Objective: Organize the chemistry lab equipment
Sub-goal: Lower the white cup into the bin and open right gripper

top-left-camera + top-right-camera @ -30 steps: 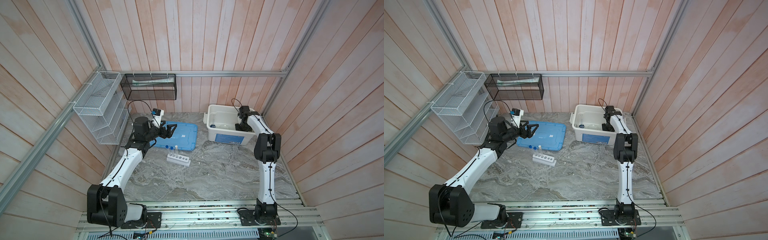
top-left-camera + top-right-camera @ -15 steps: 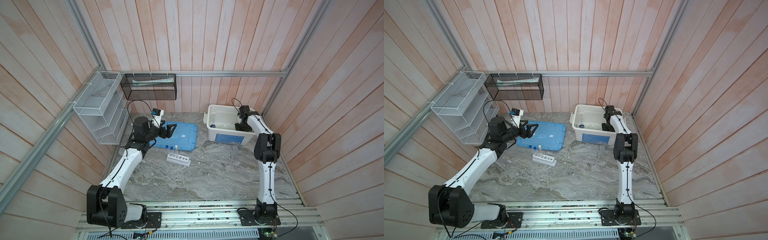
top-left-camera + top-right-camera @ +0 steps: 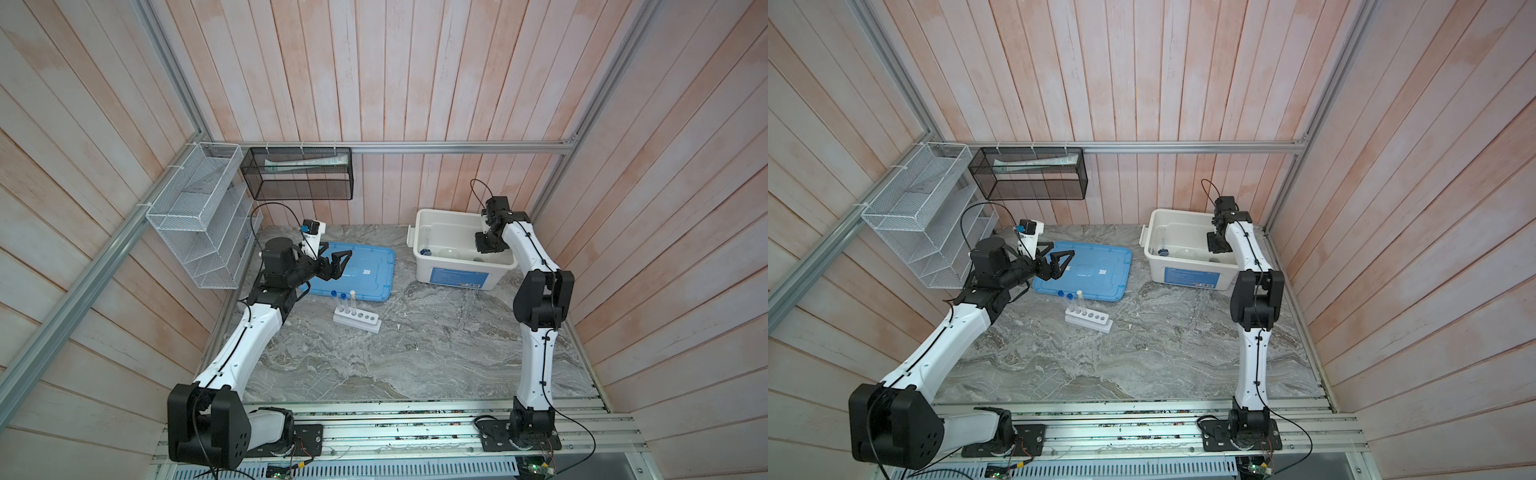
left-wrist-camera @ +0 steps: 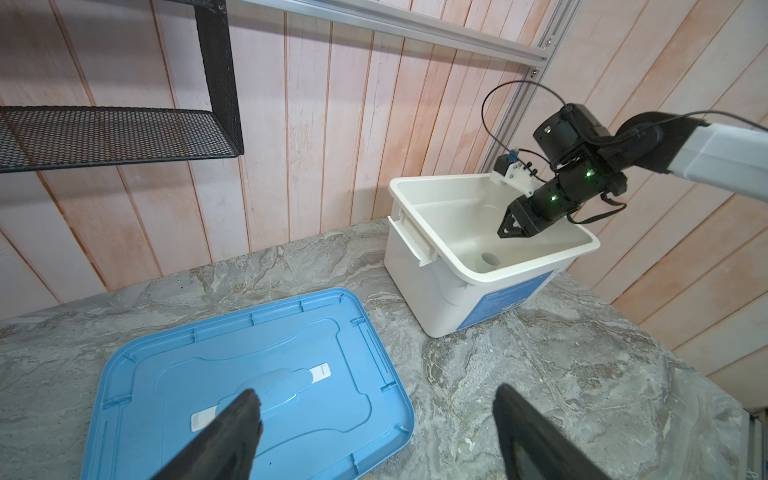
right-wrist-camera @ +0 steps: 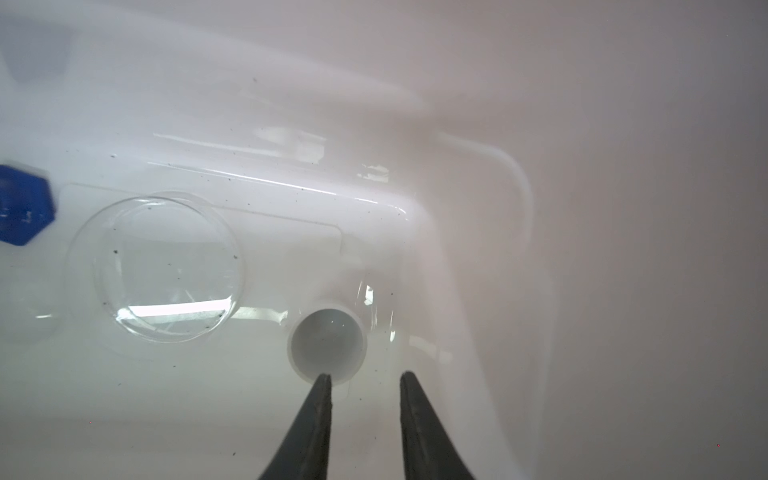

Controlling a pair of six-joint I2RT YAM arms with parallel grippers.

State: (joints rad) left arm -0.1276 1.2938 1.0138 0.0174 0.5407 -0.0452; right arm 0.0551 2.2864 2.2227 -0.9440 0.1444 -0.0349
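Both top views high overhead; wrist views near lid, inside bin

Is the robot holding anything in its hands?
No, nothing is held. The left gripper is open above the blue lid; the right gripper is open too, near the small white round dish.

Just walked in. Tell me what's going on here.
The right gripper is down inside the white bin, jaws slightly apart and empty, tips close to a small white cup. A clear dish and a blue piece also lie in the bin. The left gripper hovers wide open over the blue lid, which lies flat on the table. Three tubes stand in the rack.
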